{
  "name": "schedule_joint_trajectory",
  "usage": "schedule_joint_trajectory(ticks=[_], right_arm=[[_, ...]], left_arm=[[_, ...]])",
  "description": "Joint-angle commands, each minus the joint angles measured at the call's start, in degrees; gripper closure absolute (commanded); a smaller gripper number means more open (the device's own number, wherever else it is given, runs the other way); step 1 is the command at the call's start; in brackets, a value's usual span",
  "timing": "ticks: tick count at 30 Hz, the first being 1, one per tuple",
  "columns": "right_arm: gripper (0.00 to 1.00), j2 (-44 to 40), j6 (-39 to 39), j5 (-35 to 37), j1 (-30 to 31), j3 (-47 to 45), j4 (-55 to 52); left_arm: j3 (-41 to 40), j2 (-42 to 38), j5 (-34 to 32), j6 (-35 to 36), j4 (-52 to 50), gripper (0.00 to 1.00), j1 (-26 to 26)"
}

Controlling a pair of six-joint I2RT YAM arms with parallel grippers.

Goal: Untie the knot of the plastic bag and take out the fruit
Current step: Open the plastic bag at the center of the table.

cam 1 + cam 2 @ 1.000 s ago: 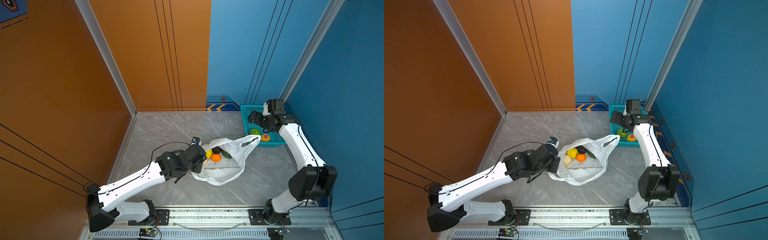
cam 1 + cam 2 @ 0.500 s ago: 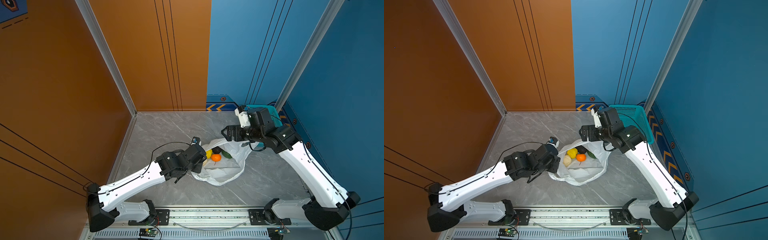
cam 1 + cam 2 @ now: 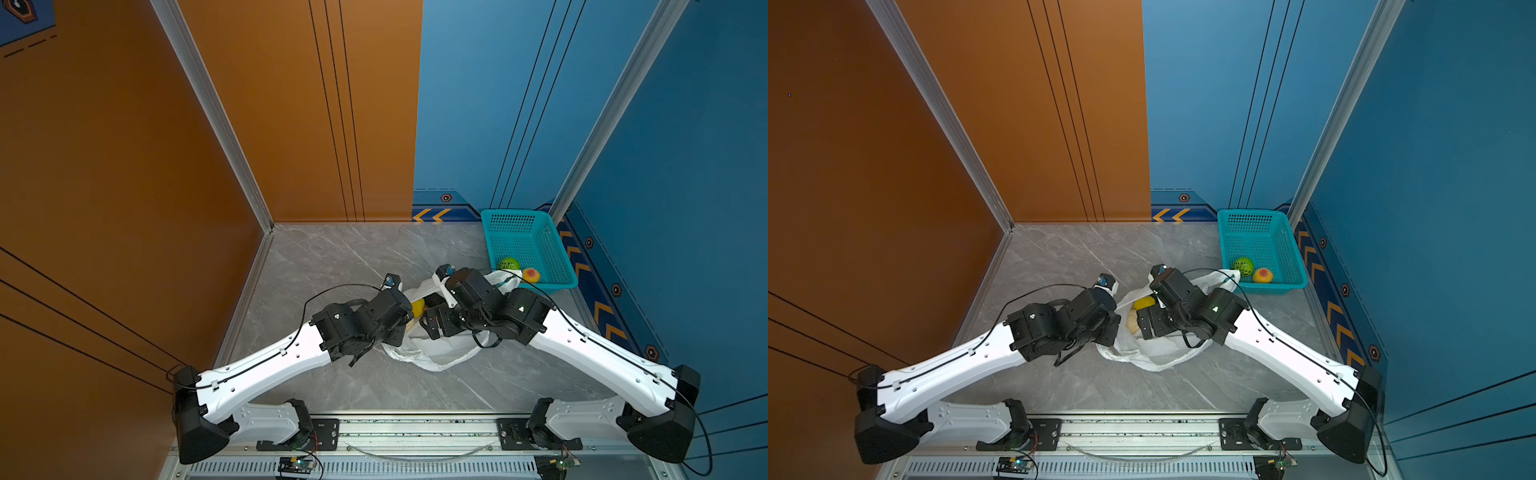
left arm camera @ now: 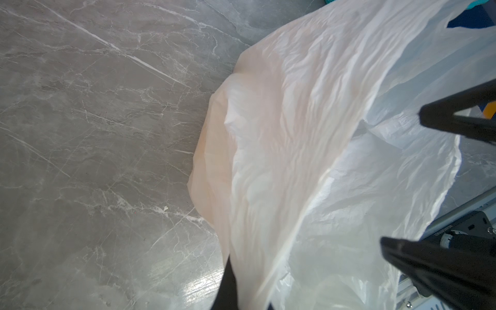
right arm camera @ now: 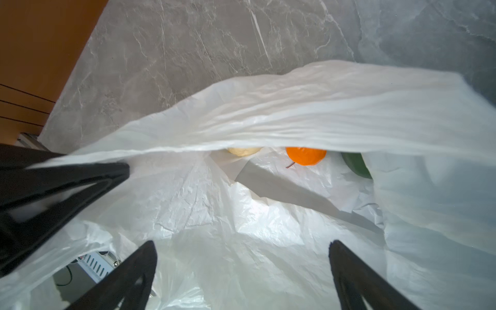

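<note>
step: reach into the plastic bag (image 3: 432,357) | left claw (image 5: 120,171): clamped on the bag's rim, lifting it | right claw (image 5: 241,244): jaws apart, at the bag's mouth | orange (image 5: 306,157): deep in the bag, under its rim | judged: hold rim taut, straddle orange squarely, avoid pinching film

Teal perforated plastic basket (image 3: 524,232): rectangular, at far right corner of table, close to blue wall.
Grey marble-patterned table (image 3: 332,266): glossy, white veins.
Orange wall panels (image 3: 124,166): left side and far left.
Blue wall panels (image 3: 478,104): far right and right side.
Silver aluminium corner posts (image 3: 216,116): set between panels.
Blue skirting strip with yellow chevrons (image 3: 436,215): at base of blue wall, just beside basket.
Silver metal rail (image 3: 415,428): along near table edge.
Small green circuit board (image 3: 297,462): below rail.
</note>
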Motion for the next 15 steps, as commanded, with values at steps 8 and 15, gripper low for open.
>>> schedule_joint_trajectory(ticks=[8, 15], right_arm=[[0.00, 4.27, 2.18, 3.48, 4.26, -14.15, 14.84], [0.00, 8.16, 5.63, 3.15, 6.82, -18.61, 19.48]], left_arm=[[1.37, -2.45, -0.50, -2.84, -4.20, 1.00, -1.33], [1.54, -2.96, -0.91, -4.09, -5.78, 1.00, -1.62]])
